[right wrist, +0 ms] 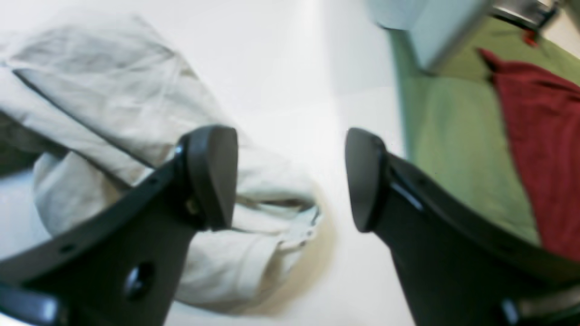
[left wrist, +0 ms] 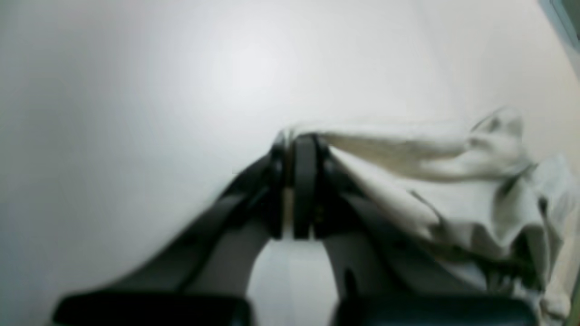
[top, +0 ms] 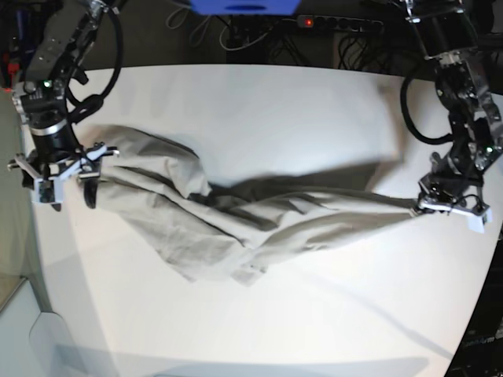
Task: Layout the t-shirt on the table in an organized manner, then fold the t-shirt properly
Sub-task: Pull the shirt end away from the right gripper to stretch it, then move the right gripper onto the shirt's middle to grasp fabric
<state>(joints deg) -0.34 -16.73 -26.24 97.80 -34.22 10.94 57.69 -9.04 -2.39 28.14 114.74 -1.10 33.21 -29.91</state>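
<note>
The t-shirt (top: 251, 220) is a wrinkled grey-beige band stretched across the white table (top: 275, 102). My left gripper (top: 419, 208), on the right of the base view, is shut on the shirt's right end and holds it well above the table. In the left wrist view the left gripper (left wrist: 290, 145) pinches a fold of t-shirt (left wrist: 453, 181) that trails off to the right. My right gripper (top: 72, 195) is open over the shirt's left end. Seen from the right wrist, the right gripper (right wrist: 290, 181) has wide-apart jaws, with bunched t-shirt (right wrist: 136, 113) under one finger and reaching into the gap.
The table's left edge runs close to my right gripper, and beyond it a red cloth (right wrist: 534, 136) lies on a green floor (right wrist: 453, 136). A power strip (top: 338, 22) and cables sit behind the table's far edge. The left arm's cable (top: 413, 102) loops above the table.
</note>
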